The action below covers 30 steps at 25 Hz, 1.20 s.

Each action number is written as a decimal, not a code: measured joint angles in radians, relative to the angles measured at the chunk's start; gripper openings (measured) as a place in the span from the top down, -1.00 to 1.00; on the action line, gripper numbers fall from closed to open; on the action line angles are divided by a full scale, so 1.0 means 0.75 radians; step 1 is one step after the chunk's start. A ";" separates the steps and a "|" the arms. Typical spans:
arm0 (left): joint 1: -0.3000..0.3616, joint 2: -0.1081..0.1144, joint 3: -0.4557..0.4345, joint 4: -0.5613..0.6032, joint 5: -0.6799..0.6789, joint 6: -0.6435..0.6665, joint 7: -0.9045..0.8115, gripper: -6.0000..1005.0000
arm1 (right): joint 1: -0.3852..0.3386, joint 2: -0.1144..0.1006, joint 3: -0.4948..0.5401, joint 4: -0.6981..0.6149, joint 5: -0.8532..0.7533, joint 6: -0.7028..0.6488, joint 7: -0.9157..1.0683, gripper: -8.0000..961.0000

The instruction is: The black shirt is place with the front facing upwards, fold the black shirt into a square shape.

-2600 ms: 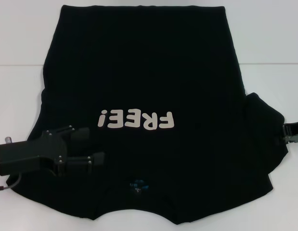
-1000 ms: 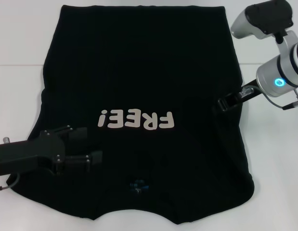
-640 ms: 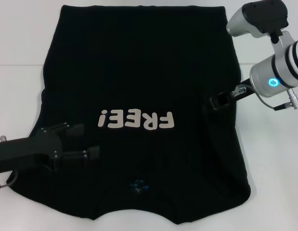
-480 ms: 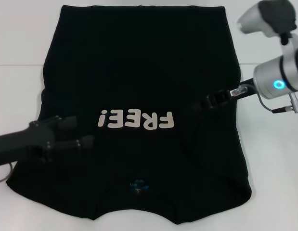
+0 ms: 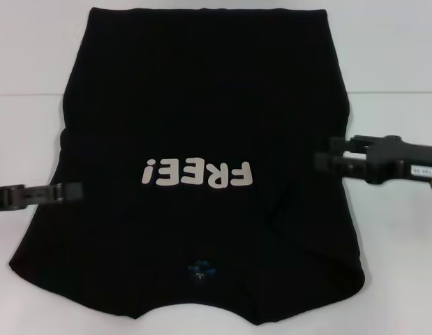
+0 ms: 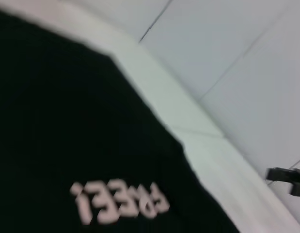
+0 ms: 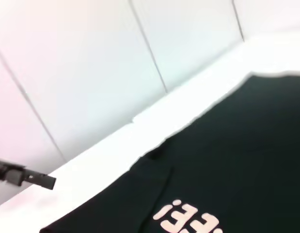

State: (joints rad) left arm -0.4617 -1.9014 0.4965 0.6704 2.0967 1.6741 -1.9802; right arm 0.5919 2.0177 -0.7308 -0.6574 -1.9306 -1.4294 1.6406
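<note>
Head view: the black shirt [image 5: 202,139] lies flat on the white table [image 5: 397,70], "FREE!" lettering [image 5: 197,173] up. Left gripper [image 5: 69,192] sits at the shirt's left edge, right gripper [image 5: 327,160] at its right edge; neither grips cloth.

The worktop [image 5: 397,265] is a plain white surface filling the head view from edge to edge. A thin straight seam [image 5: 393,92] crosses it horizontally in the upper third of the frame, visible at both the left and right sides. In the left wrist view the worktop [image 6: 188,114] shows as a pale band running from upper left to lower right. Behind it stands a wall [image 6: 246,53] of light panels divided by thin dark joint lines. In the right wrist view the same panelled wall [image 7: 91,63] fills the upper left of the frame.
</note>
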 joint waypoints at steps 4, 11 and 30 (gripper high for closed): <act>-0.032 0.038 0.034 0.143 0.195 0.084 -0.318 -0.86 | -0.108 0.041 0.020 0.003 0.048 -0.040 -0.275 -0.33; -0.132 0.036 0.097 0.324 0.525 0.159 -0.785 -0.86 | -0.164 0.083 0.010 0.061 -0.026 -0.035 -0.494 -0.65; -0.217 0.028 0.111 0.080 0.826 -0.176 -0.904 -0.86 | -0.165 0.086 0.014 0.132 -0.038 -0.006 -0.628 -0.94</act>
State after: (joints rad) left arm -0.6241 -1.8802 0.5799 0.7302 2.7163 1.5419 -2.6584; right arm 0.4685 2.0826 -0.7205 -0.5587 -1.9589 -1.4337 1.1698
